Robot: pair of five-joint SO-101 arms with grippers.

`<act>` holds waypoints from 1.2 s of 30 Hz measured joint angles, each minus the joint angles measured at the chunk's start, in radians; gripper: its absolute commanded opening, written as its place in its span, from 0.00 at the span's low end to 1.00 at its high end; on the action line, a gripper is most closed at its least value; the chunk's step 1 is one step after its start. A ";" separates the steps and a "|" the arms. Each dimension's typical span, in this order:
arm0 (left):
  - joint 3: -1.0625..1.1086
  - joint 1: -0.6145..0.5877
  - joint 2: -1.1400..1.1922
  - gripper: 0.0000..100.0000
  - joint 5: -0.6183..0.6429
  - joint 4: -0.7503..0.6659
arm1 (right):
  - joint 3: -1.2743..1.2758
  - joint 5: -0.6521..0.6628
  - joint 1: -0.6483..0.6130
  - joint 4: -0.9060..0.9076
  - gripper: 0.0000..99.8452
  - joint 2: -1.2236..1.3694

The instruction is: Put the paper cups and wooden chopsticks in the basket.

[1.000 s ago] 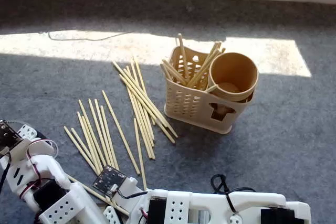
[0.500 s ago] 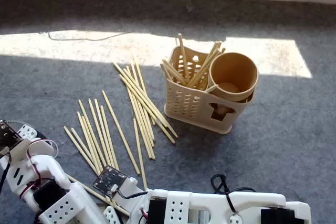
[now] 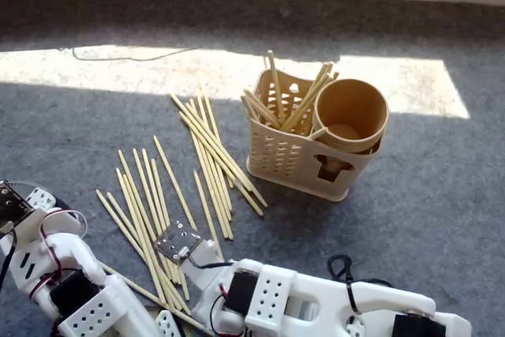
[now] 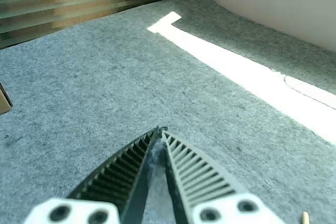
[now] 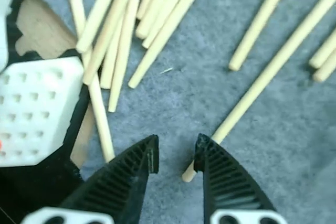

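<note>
The cream basket (image 3: 293,155) stands on the grey carpet with a paper cup (image 3: 349,116) and several wooden chopsticks (image 3: 296,100) in it. More chopsticks (image 3: 209,155) lie loose on the carpet beside it, in two fans. My right gripper (image 5: 176,153) hovers open just above the near fan (image 5: 157,19). The end of one chopstick (image 5: 247,100) lies against the tip of one finger, and nothing is between the jaws. My left gripper (image 4: 160,130) is shut and empty, over bare carpet.
The right arm's white body (image 3: 316,305) runs along the near edge, the left arm (image 3: 55,274) sits at the near left corner. A sunlit strip (image 3: 158,69) with a thin cable crosses the carpet behind the basket. Open carpet (image 3: 442,195) lies right of the basket.
The right arm has pushed forward over the near fan of chopsticks and nudged a few of them. The left arm, basket and cup stayed put.
</note>
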 measured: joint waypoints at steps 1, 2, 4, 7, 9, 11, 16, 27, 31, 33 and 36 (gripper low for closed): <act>0.000 0.000 0.000 0.02 0.000 0.000 | 0.000 0.011 0.018 0.000 0.12 0.000; 0.000 0.000 0.000 0.02 0.000 0.000 | 0.000 0.026 0.038 0.000 0.12 0.000; 0.000 0.000 0.000 0.02 0.000 0.000 | 0.000 0.048 0.077 0.000 0.12 0.000; 0.000 0.000 0.000 0.02 0.000 0.000 | 0.000 0.058 0.124 0.000 0.12 0.000; 0.000 0.000 0.000 0.02 0.000 0.000 | 0.000 0.058 0.140 0.000 0.12 0.000; 0.000 0.000 0.000 0.02 0.000 0.000 | -0.005 0.058 0.153 0.000 0.12 0.000; 0.000 0.000 0.000 0.02 0.000 0.000 | -0.058 0.058 0.166 0.052 0.12 -0.043; 0.000 0.000 0.000 0.02 0.000 0.000 | -0.078 0.061 0.282 0.015 0.12 -0.052; 0.000 0.000 0.000 0.02 0.000 0.000 | -0.084 0.061 0.288 -0.020 0.12 0.063; 0.000 0.000 0.000 0.02 0.000 0.000 | -0.087 0.061 0.288 -0.037 0.12 0.124; 0.000 0.000 0.000 0.02 0.000 0.000 | -0.091 0.061 0.288 -0.055 0.12 0.195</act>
